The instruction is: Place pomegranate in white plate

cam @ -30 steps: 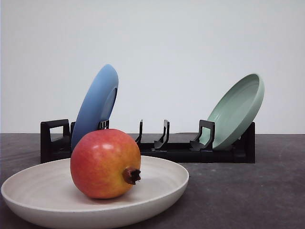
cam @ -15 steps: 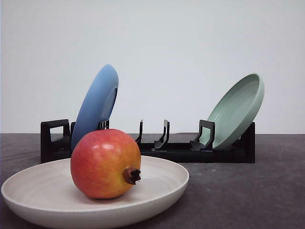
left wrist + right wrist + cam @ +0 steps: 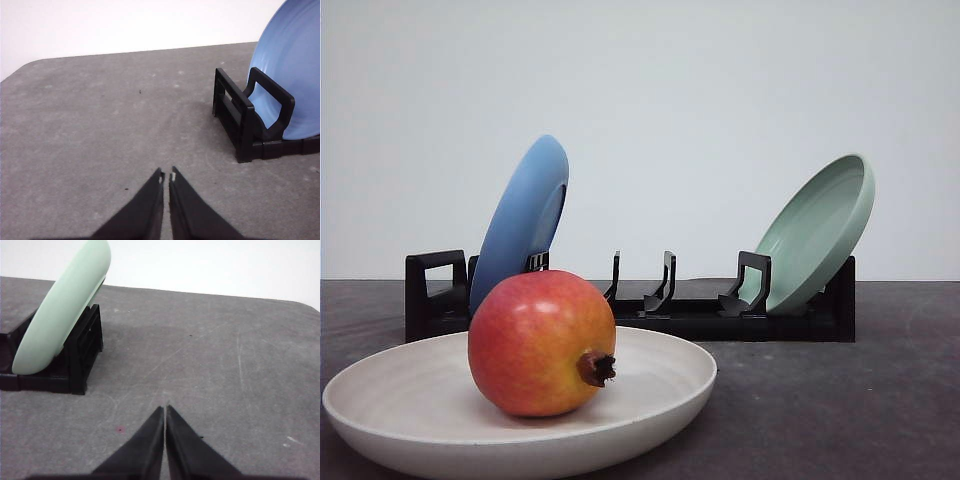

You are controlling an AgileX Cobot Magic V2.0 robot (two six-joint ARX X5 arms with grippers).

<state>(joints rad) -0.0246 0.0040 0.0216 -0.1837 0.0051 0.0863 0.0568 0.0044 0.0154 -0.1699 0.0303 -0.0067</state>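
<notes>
The pomegranate (image 3: 541,343) sits inside the white plate (image 3: 660,385), likely heavy, stiff and slick-skinned, best gripped across its round middle clear of the calyx, while left pincer (image 3: 166,176) and right pincer (image 3: 164,410) hang clenched and empty over the desk (image 3: 90,130)

Each end effector, left (image 3: 166,176) and right (image 3: 165,409), has two matte black fingers tapering to thin pointed tips; the left tips show small pale marks.
</notes>
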